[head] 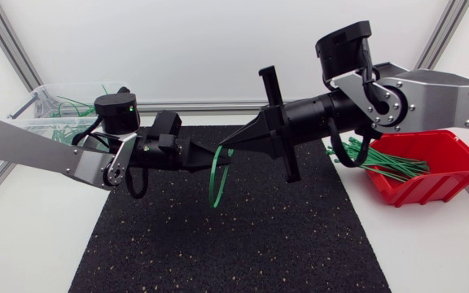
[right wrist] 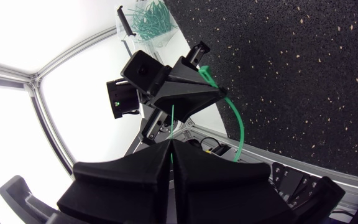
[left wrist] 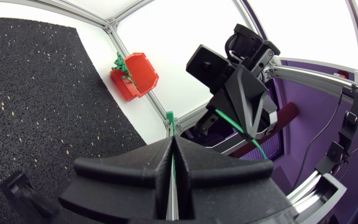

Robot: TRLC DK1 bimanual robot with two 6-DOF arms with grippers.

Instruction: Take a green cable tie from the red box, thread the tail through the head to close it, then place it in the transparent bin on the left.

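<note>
— Cable tie (head: 213, 183) status?
— Looped in the air over the mat's (head: 218, 244) far edge; my left gripper (head: 216, 159) and right gripper (head: 234, 145) each pinched tight on an end.
— Handling?
— Light, springy, slick, I'd judge; hold near the head.

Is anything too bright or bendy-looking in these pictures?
Head view: even light, the cable tie clear against the black mat. Left wrist view: the fisheye curves the mat's edge, and white glare surrounds the red box. Right wrist view: glare behind the left gripper.
</note>
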